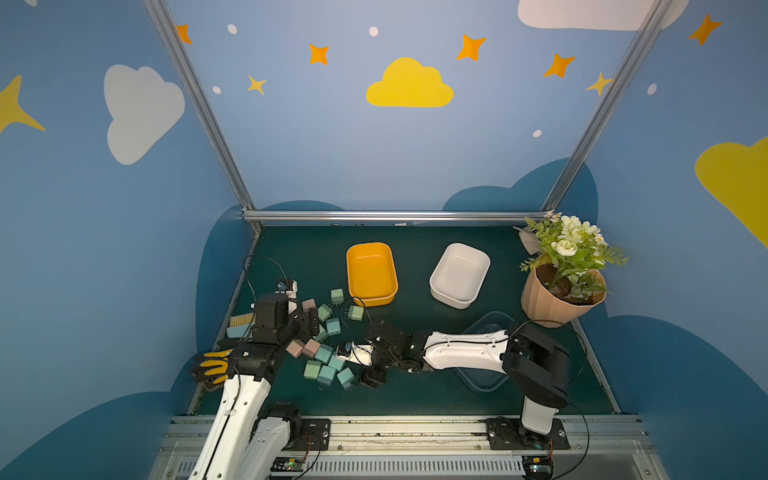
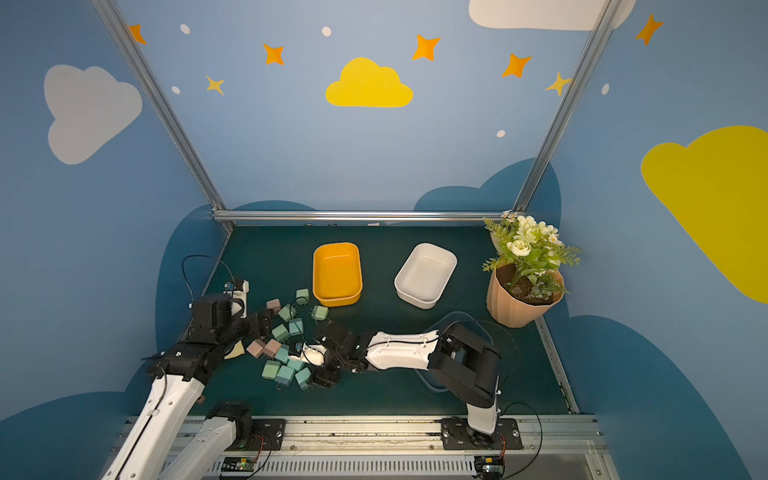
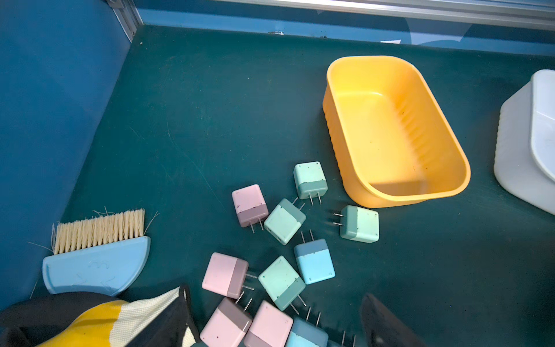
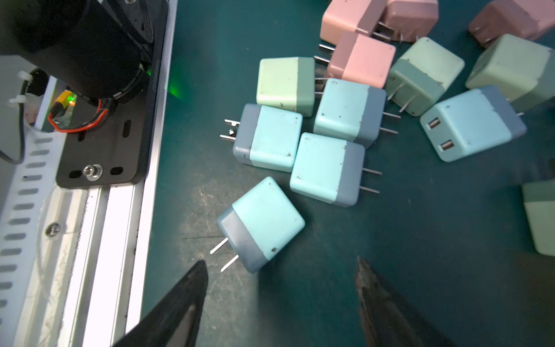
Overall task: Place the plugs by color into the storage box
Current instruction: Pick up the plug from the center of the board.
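The plugs [image 1: 328, 353], small rounded-cube chargers in pastel pink, pale green and light teal with two metal prongs, all lie loose in a heap on the dark green mat [image 1: 415, 395]. None is in a container, so the whole sorting is left to do. The right gripper [image 4: 281, 262] hangs low at the heap's near edge, black jaws spread wide with nothing between them; a light teal plug [image 4: 261, 222] lies just ahead of its tips, apart from both. The left gripper [image 1: 311, 325] is also spread wide and empty, at the heap's other side. Beyond, the orange-yellow plastic tub [image 1: 371, 297] and the white plastic tub [image 1: 457, 301] stand empty. The clear plastic box [image 1: 490, 320] is largely hidden under the right arm, though it appears empty.
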Controlling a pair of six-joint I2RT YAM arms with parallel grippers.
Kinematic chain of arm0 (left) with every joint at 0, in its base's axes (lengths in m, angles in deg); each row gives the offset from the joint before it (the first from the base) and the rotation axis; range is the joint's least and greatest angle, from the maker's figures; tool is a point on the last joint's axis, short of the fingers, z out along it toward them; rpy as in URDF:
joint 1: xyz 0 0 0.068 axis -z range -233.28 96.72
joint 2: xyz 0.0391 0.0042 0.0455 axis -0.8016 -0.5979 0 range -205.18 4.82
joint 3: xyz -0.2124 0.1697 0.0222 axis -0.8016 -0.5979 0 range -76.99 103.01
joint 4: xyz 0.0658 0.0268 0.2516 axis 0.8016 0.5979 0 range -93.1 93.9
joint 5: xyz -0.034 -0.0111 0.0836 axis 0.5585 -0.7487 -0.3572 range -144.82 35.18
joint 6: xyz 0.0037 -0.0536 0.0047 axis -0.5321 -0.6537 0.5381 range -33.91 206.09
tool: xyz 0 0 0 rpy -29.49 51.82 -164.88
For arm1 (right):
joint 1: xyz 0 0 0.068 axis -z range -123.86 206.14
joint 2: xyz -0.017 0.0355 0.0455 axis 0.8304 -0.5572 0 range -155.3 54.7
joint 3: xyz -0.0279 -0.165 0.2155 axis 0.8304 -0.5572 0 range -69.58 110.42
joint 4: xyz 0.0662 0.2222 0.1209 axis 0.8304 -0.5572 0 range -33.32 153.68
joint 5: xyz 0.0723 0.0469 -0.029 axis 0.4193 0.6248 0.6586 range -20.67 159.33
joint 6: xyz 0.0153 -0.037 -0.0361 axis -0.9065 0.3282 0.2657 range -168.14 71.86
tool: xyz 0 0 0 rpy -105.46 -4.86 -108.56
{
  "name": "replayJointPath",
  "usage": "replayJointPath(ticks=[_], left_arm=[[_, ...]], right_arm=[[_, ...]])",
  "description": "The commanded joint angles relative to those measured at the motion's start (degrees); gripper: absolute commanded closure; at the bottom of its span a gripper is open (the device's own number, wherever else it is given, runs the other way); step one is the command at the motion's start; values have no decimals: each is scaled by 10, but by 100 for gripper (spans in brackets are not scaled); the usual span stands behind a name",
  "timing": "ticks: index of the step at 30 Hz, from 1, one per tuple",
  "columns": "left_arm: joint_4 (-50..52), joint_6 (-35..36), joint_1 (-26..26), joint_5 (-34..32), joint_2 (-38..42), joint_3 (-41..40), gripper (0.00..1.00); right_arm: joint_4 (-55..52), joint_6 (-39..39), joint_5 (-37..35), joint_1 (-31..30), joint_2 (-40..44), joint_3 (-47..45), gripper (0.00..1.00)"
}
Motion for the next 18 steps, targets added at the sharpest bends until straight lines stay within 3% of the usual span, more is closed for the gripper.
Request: replayJointPath(ticks=[1, 13, 18], left_arm=[[-5, 6, -5, 13, 2, 4, 10], [-12, 12, -11, 28, -10, 1, 11], [-18, 19, -11, 36, 19, -10, 11]], right_arm=[[23, 45, 41, -4, -18, 17, 22], [39, 99, 95, 3, -59, 42, 24], [5, 107, 82, 4, -74, 63, 26]])
